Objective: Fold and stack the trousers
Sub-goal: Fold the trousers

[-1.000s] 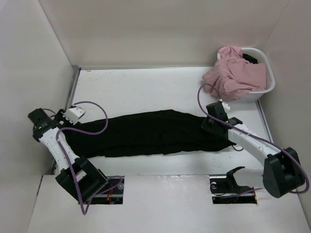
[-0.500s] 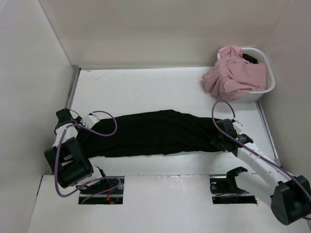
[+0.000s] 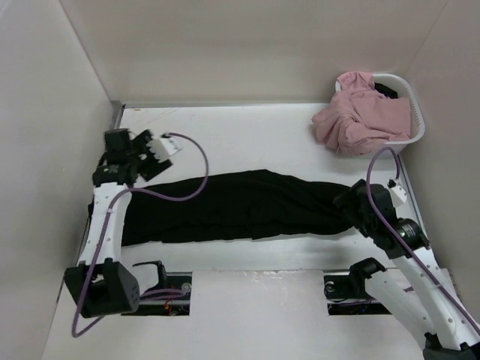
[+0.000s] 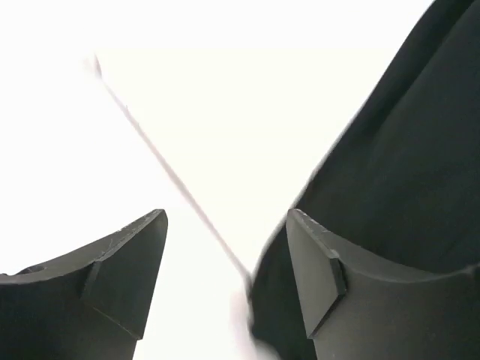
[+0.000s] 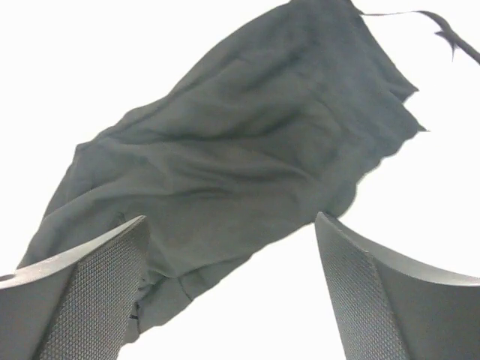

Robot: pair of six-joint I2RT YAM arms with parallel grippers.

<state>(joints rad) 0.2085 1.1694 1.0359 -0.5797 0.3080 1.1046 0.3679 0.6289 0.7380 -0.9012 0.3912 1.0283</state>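
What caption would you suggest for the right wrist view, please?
Open right gripper poised over the black trousers spread on the white table.

Plain black trousers [image 3: 232, 206] stretch between the two claws on a white table [image 3: 247, 135]. The right claw [image 5: 229, 221] has dark grey fingers [image 5: 97, 300] with a fine dotted grain; the left claw [image 4: 225, 217] is smooth black. Beyond the right claw, pale pink cloth [image 3: 360, 116] fills a white basket [image 3: 401, 146]. Purple cables [image 3: 204, 169] trail along white-and-black arms [image 3: 105, 217].
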